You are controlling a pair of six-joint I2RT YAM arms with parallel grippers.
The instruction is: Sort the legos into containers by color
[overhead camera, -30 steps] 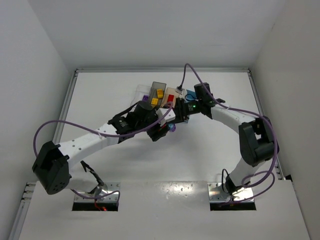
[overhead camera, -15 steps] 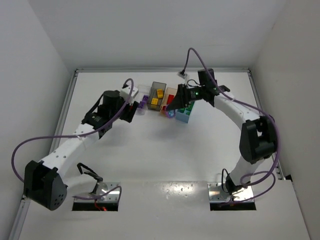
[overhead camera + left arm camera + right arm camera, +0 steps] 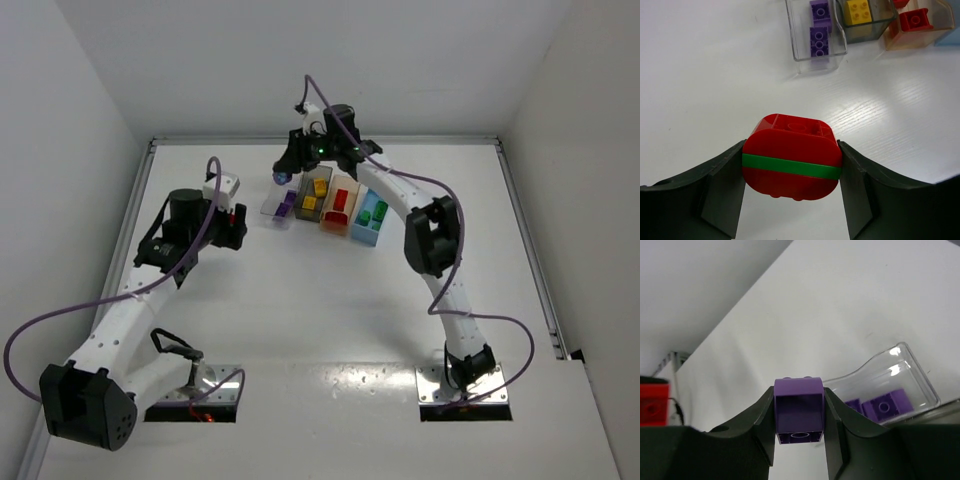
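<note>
Purple lego (image 3: 799,412), right claw (image 3: 799,432), beside clear bin's (image 3: 921,386) rim, red lego (image 3: 792,142), left claw (image 3: 791,172)

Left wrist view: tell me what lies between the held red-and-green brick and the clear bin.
Nothing: in the left wrist view only bare white table separates the red-and-green brick in the left gripper from the clear bin.

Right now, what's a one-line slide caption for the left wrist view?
Left gripper holding a red-green-red stack over the table, clear bin with purple bricks ahead.
</note>
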